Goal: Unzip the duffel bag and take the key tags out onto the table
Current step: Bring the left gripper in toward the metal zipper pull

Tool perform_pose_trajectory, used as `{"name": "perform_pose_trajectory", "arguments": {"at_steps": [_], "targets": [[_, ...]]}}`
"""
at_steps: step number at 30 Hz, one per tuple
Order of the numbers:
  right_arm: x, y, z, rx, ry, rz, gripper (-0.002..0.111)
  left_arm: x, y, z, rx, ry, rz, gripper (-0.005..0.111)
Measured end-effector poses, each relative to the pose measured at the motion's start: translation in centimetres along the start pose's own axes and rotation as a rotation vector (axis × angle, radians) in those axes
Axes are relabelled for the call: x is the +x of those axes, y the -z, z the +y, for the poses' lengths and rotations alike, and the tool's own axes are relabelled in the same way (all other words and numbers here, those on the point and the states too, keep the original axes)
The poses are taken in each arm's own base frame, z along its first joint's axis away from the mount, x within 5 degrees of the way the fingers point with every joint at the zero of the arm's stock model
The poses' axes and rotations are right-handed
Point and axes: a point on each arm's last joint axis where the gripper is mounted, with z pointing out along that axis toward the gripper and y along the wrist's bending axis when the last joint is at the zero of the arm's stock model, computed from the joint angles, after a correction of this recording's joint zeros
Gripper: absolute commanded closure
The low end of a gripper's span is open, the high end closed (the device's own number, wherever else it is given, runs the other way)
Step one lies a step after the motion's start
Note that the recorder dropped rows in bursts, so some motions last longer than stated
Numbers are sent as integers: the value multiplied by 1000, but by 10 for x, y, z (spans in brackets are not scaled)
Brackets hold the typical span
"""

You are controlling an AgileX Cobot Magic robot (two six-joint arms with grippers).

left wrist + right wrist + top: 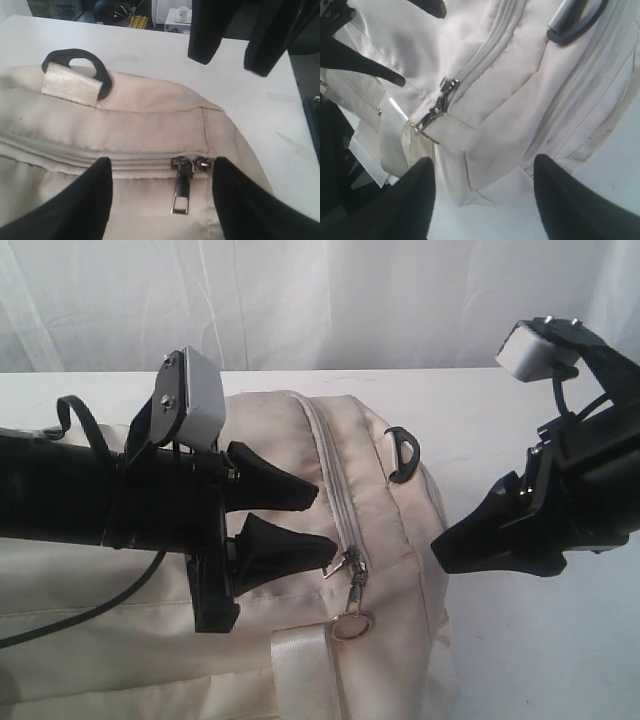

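Note:
The cream duffel bag (300,440) lies on the white table (530,650) with its zipper shut. Two metal sliders meet near the bag's end, one with a flat pull (181,194) and one with a ring pull (352,625). My left gripper (322,520) hovers open over the zipper, its fingers to either side of the sliders (192,163), nothing between them. My right gripper (440,545) is open just off the bag's end, above the table. The key tags are hidden.
A black loop handle (402,452) with a webbing tab (69,87) sits on top of the bag near its end. A pale webbing strap (300,670) crosses the bag's front. Bare tabletop lies right of the bag (485,220).

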Motion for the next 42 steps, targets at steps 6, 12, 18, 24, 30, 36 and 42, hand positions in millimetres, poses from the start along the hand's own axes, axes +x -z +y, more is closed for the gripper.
{"name": "perform_pose_trajectory", "arguments": {"at_steps": [6,12,18,24,30,36,42], "targets": [[0,0,0,0,0,0,54,8,-7,0,48,13,21,45],[0,0,0,1,0,-1,54,14,-11,0,68,29,31,45],[0,0,0,1,0,-1,54,15,-11,-1,82,11,45,45],[0,0,0,1,-2,-1,54,15,-11,-1,85,6,49,45],[0,0,0,3,-4,-3,54,15,-11,-1,85,5,50,45],[0,0,0,3,-4,-3,54,16,-12,-1,86,8,52,47],[0,0,0,4,-4,-4,54,24,-18,1,105,34,71,53]]}}
